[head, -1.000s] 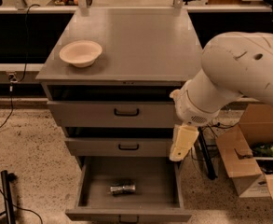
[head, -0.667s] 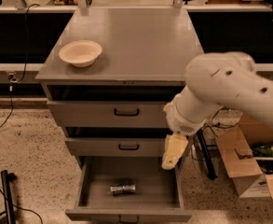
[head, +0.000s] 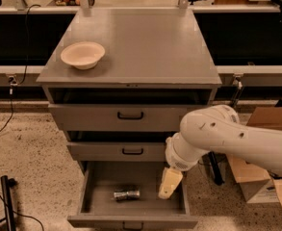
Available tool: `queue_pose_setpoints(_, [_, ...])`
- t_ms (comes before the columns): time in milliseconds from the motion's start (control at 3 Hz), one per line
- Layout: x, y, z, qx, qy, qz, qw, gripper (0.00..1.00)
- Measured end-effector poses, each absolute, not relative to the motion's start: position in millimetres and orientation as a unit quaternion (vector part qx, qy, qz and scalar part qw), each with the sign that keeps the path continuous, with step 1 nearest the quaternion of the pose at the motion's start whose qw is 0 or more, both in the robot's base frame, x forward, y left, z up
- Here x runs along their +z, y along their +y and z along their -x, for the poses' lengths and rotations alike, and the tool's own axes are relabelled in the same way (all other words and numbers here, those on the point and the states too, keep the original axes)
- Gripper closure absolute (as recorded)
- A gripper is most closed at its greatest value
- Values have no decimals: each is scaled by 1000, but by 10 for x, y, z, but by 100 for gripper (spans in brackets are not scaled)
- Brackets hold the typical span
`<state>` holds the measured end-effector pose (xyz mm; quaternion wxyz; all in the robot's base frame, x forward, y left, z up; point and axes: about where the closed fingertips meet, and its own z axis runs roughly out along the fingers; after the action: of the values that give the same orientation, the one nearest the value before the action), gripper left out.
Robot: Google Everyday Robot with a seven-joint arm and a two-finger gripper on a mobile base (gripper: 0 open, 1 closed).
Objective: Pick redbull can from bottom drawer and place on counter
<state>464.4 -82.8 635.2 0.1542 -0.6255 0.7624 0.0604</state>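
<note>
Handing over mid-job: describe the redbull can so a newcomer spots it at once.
Look at the grey cabinet's bottom drawer, pulled open below the counter. The redbull can lies on its side on the drawer floor, left of the gripper hanging over the drawer's right side. It is small, silvery and alone in there, unlike the cream bowl on the counter.

Count log:
- Grey drawers: 3, namely top drawer (head: 92, 117), middle drawer (head: 97, 151) and bottom drawer (head: 102, 198).
- Redbull can (head: 126, 194): 1.
- Cream bowl (head: 83, 55): 1.
- Worktop (head: 145, 42): 1.
- My end effector (head: 165, 191): 1, over the bottom drawer's right side, near the can.
</note>
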Motion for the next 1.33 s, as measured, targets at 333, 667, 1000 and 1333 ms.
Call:
queue_pose_setpoints(333, [6340, -797, -4686, 57, 762, 623, 168, 0])
queue_pose_setpoints(667, [6319, -752, -4694, 60, 755, 631, 171, 0])
queue_pose_setpoints(1000, [6004, -555, -4833, 61, 735, 652, 177, 0])
queue_pose_setpoints(1333, [5540, -234, -4998, 70, 699, 685, 193, 0])
